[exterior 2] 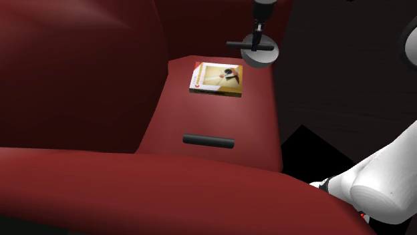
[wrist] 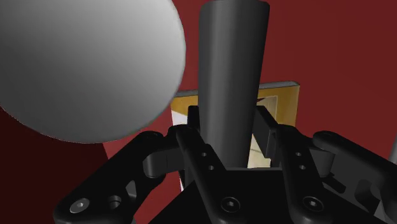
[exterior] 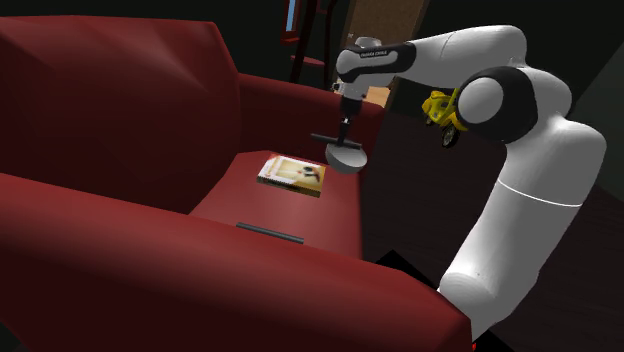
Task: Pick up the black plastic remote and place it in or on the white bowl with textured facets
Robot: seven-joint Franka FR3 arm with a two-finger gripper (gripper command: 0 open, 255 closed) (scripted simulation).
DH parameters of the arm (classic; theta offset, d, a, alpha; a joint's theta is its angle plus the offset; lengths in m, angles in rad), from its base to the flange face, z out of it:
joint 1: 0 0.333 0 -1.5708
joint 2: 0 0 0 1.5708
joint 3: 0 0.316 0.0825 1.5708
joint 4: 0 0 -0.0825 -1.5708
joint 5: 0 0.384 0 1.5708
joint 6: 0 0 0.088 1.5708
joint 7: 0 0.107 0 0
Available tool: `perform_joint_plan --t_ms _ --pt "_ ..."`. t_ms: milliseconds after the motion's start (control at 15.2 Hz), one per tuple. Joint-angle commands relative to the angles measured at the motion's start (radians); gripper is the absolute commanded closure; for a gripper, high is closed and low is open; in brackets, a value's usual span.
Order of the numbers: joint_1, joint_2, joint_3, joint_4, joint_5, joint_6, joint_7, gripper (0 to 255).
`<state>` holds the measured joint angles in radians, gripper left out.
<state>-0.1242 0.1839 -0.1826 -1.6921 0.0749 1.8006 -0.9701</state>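
Observation:
My gripper [exterior: 345, 133] [exterior 2: 256, 44] [wrist: 232, 127] is shut on a black remote [exterior: 330, 138] [exterior 2: 242, 45] [wrist: 232, 70], clasped across its middle so it sticks out level to both sides. It hangs just above a grey-white bowl [exterior: 347, 157] [exterior 2: 260, 59] [wrist: 83, 70] that stands at the far corner of the red sofa seat [exterior: 300, 215] [exterior 2: 220, 117]. In the wrist view the bowl's round side bulges beside the remote.
A yellow-edged book [exterior: 292, 175] [exterior 2: 216, 79] [wrist: 283, 102] lies flat on the seat beside the bowl. A second dark bar [exterior: 268, 232] [exterior 2: 208, 140] lies near the seat's front edge. The sofa back and arm rise around the seat. A small yellow object [exterior: 440, 110] shows behind the arm.

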Motion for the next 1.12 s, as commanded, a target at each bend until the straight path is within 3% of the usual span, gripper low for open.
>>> perform_joint_plan --t_ms 0,396,726,1056 --pt "-0.026 0.054 -0.015 0.075 0.01 -0.023 -0.041 255" --pt "-0.119 0.241 -0.046 0.337 0.048 -0.109 -0.151 255" --pt "-0.21 0.432 -0.052 0.634 0.083 -0.219 -0.217 255" --pt "-0.202 0.422 -0.052 0.549 0.081 -0.145 -0.221 255"
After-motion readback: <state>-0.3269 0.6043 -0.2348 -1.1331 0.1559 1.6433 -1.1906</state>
